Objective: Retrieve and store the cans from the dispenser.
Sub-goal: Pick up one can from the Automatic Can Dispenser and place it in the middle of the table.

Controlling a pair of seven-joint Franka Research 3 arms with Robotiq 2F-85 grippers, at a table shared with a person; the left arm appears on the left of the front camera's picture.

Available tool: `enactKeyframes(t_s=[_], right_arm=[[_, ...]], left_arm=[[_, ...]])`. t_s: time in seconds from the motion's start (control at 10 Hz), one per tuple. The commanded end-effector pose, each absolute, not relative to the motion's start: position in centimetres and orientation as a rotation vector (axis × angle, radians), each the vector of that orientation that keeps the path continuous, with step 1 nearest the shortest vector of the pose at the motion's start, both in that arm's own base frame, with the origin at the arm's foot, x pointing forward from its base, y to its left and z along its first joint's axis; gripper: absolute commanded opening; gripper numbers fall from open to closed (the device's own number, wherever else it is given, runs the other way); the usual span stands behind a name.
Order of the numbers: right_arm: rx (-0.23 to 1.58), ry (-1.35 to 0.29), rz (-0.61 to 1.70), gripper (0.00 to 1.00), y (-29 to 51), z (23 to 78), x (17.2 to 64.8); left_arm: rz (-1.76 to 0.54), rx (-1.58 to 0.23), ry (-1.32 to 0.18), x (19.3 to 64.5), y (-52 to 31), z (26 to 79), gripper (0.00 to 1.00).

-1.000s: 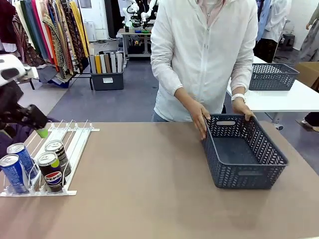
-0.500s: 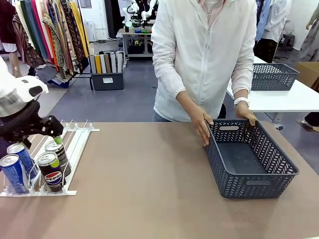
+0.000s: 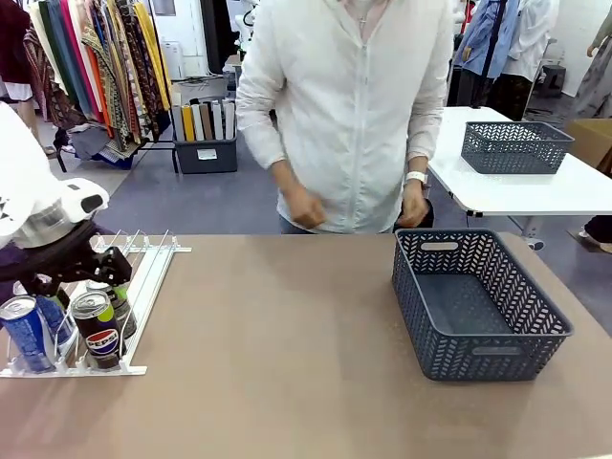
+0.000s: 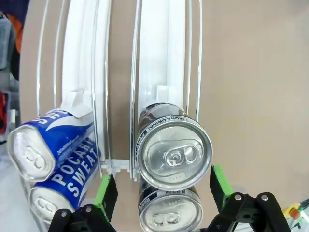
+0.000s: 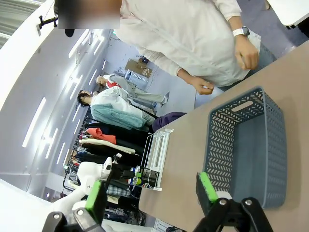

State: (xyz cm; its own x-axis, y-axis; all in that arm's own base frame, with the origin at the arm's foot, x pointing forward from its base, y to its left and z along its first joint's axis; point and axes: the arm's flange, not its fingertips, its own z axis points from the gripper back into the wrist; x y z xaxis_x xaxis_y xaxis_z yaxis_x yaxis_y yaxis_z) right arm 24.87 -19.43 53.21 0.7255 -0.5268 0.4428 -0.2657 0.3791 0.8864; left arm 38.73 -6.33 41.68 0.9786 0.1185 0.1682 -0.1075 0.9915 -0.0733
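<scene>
Though cropped, left gripper (image 4: 161, 182) astride can (image 4: 174, 154)

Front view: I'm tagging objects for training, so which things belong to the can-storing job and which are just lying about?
Job: cans, dispenser, near basket (probably the store), left pincer, open astride one.
Lying about: far basket on the white table, clothes rack, floor bin.
</scene>
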Motion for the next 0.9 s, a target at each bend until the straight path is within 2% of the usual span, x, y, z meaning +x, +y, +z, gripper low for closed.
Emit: enactKeyframes(t_s=[0.0, 0.7, 0.8], right_arm=[[1.217, -0.813, -0.182, 1.00, -19.38, 53.53, 25.22], [1.217, -0.813, -0.182, 1.00, -19.38, 53.53, 25.22], [1.217, -0.813, -0.182, 1.00, -19.38, 53.53, 25.22]], left_arm=[[0.112, -0.052, -0.141, 36.29, -6.40, 39.47, 1.00], [0.075, 0.006, -0.085, 35.87, -6.81, 38.66, 1.00], [0.072, 0.006, -0.087, 35.82, -6.95, 38.85, 0.64]])
